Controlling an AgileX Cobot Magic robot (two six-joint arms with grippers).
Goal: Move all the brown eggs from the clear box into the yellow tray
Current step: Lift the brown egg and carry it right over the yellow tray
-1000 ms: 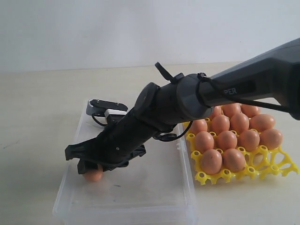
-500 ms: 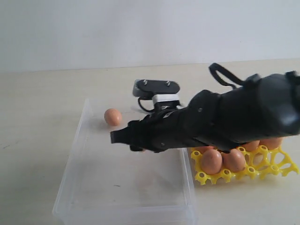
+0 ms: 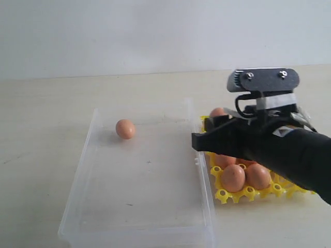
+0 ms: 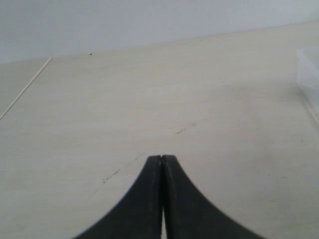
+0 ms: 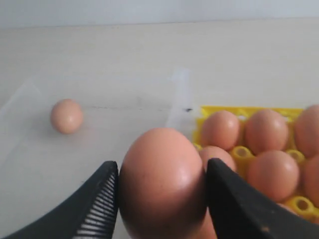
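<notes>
My right gripper (image 5: 162, 181) is shut on a brown egg (image 5: 162, 184), with a finger pressed against each side of it. In the exterior view this gripper (image 3: 204, 140) hangs over the left edge of the yellow tray (image 3: 226, 195), and the top of the held egg shows above the fingers. Several brown eggs (image 3: 232, 177) sit in the tray's cups (image 5: 271, 174). One brown egg (image 3: 125, 128) lies alone near the far end of the clear box (image 3: 137, 217), also visible in the right wrist view (image 5: 66, 115). My left gripper (image 4: 162, 158) is shut and empty over bare table.
The pale table (image 3: 46, 129) surrounds the box and tray. The box's right wall (image 3: 202, 170) runs close along the tray's left side. A corner of the clear box (image 4: 310, 84) shows at the edge of the left wrist view.
My right arm lifted an egg out of the box's near left part and swung right, reaching the tray's left edge. The lone egg at the far end became visible.
</notes>
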